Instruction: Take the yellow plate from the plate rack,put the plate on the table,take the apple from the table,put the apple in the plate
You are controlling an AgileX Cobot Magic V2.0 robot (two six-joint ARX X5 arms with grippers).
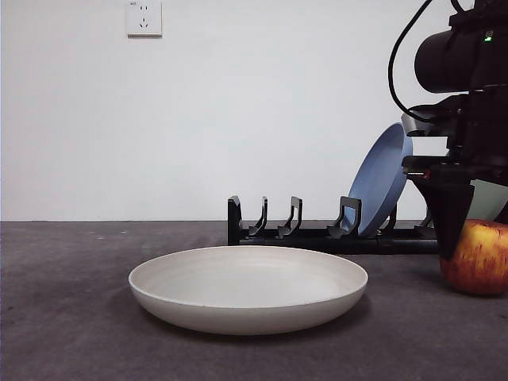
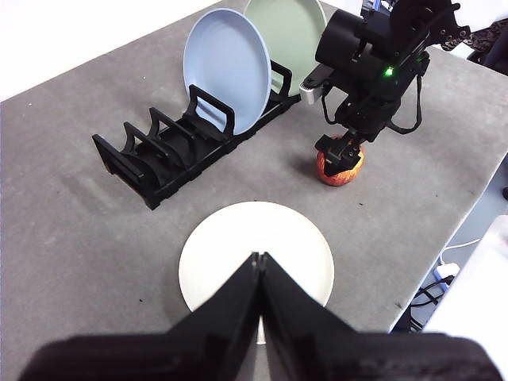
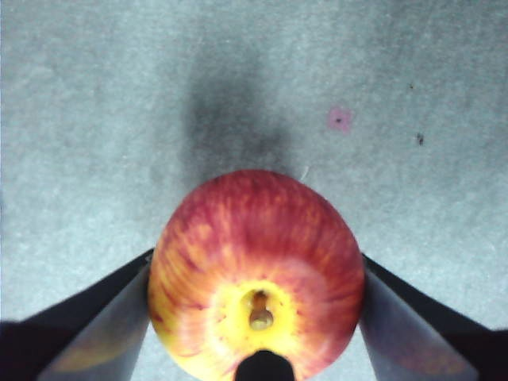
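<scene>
Front view: plate is lying flat on the table nearest the camera, right way up and empty, with the rack behind it at 12 o'clock holding a blue plate. At 3 o'clock from the plate, the apple is resting on the table, and a dark gripper is reaching down beside it, one jaw tip low against its near flank.

Left wrist view: left gripper is hovering above the plate with its jaws pressed together, carrying nothing. Beyond, at about 1 o'clock from the plate, the other arm is standing over the apple; a green plate is leaning in the rack behind the blue one.

Right wrist view: right gripper is straddling the apple, stem dimple up, a jaw at 9 and at 3 o'clock beside its widest girth; whether they are pressing is unclear.

Handling: the apple is likely firm, moderately heavy, smooth-skinned and prone to rolling or bruising, so holding it across the equator with modest force looks best.
</scene>
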